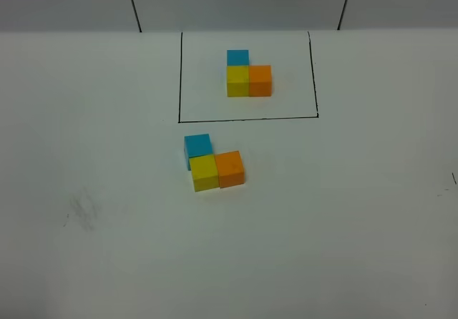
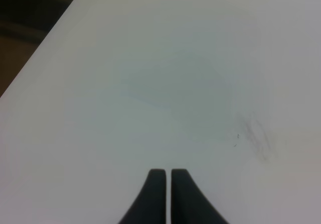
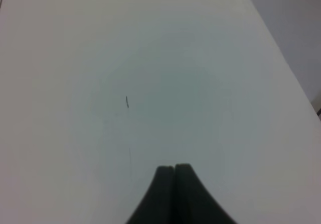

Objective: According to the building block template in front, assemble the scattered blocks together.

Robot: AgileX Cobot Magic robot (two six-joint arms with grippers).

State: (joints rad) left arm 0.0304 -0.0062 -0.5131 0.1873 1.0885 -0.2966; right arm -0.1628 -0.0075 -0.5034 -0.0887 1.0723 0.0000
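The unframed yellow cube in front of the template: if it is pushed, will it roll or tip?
The yellow cube probably slides rather than rolls, since its faces are flat. It looks rigid and low, so tipping seems unlikely. It touches the orange cube and blue cube, so a push may move them too.

Left gripper [image 2: 168,173]: only fingertips show, rest cut off at picture edge. Right gripper [image 3: 174,168]: same. Both wrist views soft, blurred. Neither arm appears in the high view. Grey smudge [image 1: 82,210] near table's left side: too faint to identify.
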